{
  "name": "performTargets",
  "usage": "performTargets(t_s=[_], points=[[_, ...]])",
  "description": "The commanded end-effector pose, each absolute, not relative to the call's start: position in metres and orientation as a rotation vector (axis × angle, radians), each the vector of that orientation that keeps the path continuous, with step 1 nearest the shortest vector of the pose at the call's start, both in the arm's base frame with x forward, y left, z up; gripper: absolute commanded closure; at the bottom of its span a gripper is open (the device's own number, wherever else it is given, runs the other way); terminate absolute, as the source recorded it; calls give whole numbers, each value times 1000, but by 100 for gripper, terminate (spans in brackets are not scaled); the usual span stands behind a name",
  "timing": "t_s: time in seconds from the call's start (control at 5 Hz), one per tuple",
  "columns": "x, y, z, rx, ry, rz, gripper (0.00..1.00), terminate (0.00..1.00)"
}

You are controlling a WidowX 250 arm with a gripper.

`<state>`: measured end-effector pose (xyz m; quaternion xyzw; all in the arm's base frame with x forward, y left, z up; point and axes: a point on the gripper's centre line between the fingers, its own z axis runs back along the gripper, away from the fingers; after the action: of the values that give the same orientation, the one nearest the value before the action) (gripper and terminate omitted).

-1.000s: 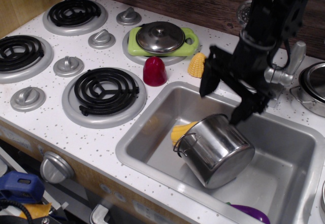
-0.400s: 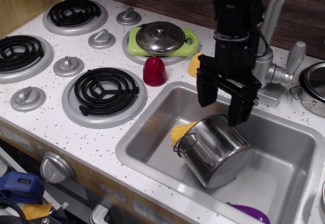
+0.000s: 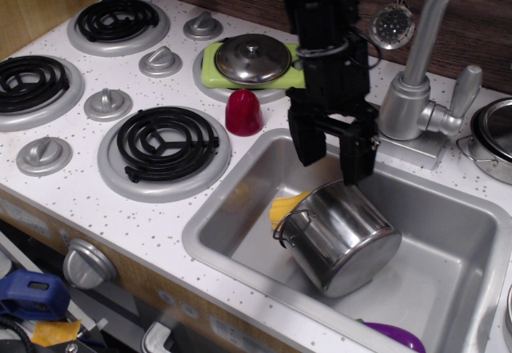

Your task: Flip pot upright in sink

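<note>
Hidden, cropped or unclear from where I stand

The pot [image 3: 342, 239] lies tilted in the sink [image 3: 472, 233], covering most of a yellow item [image 3: 286, 206] behind it, and its mouth faces away, so its inside is unseen. The gripper [image 3: 333, 159] hangs with its jaws apart over the pot; whether a fingertip touches the steel is unclear. A purple object [image 3: 394, 338] is cut by the bottom edge, a second steel pot [image 3: 491, 138] by the right edge, and the faucet [image 3: 428, 65] spout by the top edge.
</note>
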<state>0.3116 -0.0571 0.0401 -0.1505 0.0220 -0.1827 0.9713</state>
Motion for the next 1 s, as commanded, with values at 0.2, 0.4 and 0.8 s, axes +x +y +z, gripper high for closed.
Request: performTargets(t_s=[0.2, 0.4, 0.8], points=[[315, -61, 44, -454, -47, -375, 0, 0], [314, -64, 41, -504, -68, -342, 0, 0], [315, -70, 35, -561, -89, -313, 0, 0]])
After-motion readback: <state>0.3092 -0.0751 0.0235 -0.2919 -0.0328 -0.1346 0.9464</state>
